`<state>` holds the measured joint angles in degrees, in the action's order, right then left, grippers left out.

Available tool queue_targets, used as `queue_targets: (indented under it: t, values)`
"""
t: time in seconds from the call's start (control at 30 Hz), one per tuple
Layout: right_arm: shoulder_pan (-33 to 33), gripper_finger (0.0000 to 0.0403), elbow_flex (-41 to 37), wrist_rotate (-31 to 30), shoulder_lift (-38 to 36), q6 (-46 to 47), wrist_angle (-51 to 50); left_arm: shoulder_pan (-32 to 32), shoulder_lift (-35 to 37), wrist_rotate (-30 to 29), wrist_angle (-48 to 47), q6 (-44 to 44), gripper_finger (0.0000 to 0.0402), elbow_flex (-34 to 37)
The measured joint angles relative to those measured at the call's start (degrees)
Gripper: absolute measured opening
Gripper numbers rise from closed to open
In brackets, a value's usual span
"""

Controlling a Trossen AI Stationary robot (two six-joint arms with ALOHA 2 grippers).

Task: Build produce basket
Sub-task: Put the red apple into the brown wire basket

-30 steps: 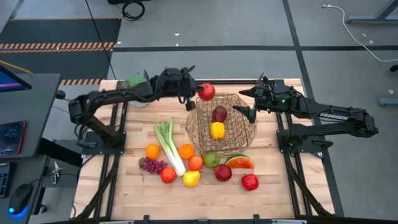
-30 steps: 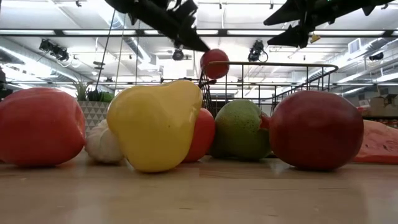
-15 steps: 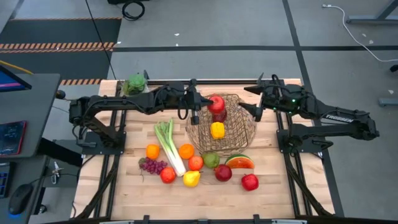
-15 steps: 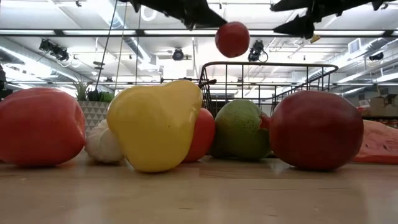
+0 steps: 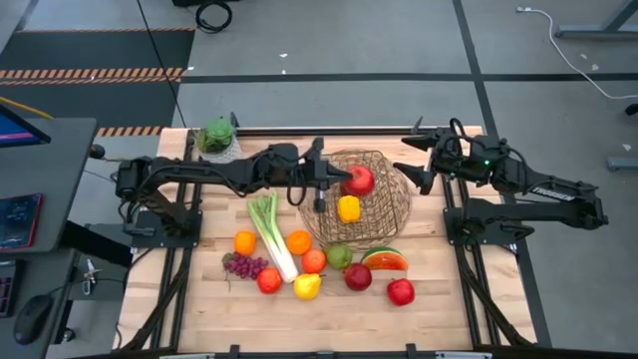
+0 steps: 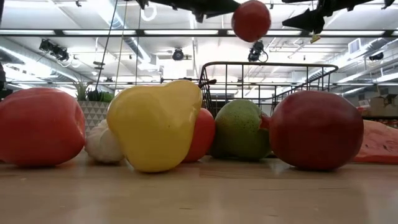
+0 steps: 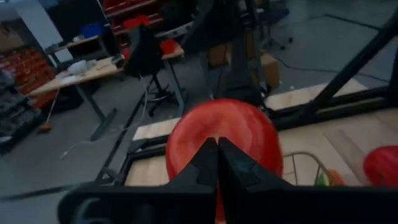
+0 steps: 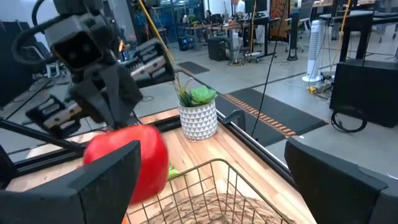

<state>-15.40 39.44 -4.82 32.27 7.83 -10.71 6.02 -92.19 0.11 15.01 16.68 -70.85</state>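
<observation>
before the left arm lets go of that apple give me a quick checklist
1. Left gripper shut on the red apple: ok.
2. Apple over the basket, inside its rim as seen from above: ok.
3. Apple lifted clear above the rim in the low view: ok.
4. Landing spot: a yellow pepper already lies in the basket just beside the apple's position; whether anything lies directly under the apple: cannot tell.
5. Right gripper open, at the basket's far right edge, apart from the apple: ok.
6. Drop height gentle enough: cannot tell.
</observation>
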Motion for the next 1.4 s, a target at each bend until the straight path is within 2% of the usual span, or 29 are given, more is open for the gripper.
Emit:
queue_targets:
  t: [0.2,0.37,0.47,0.7,0.93,1.3,1.4]
  values:
    - [0.0,0.0400,0.0,0.0,-0.1,0.0,-0.1,-0.6,-4.8,0.0,5.6,-2.9,0.0004,0.0]
    - [0.0,0.0400,0.0,0.0,-0.1,0.0,-0.1,-0.4,-9.3,0.0,4.0,-7.0,0.0004,-2.6]
    - [0.0,0.0400,0.0,0.0,-0.1,0.0,-0.1,-0.4,-12.0,0.2,0.0,-7.5,0.0004,-6.0]
    - [0.0,0.0400,0.0,0.0,-0.1,-0.1,-0.4,-1.1,-18.5,1.3,-17.2,-7.6,0.0004,-16.1]
    - [0.1,0.0400,0.0,0.0,0.0,0.0,-0.7,-1.5,-24.8,1.3,-26.1,-7.6,0.0004,-22.6]
    - [0.3,0.0400,0.0,0.0,0.0,0.6,-1.9,-1.4,-27.4,3.3,-29.5,-6.6,0.0004,-23.0]
    - [0.3,0.0400,0.0,0.0,0.0,0.6,-1.9,-1.4,-27.4,6.1,-31.2,-6.6,0.0004,-23.0]
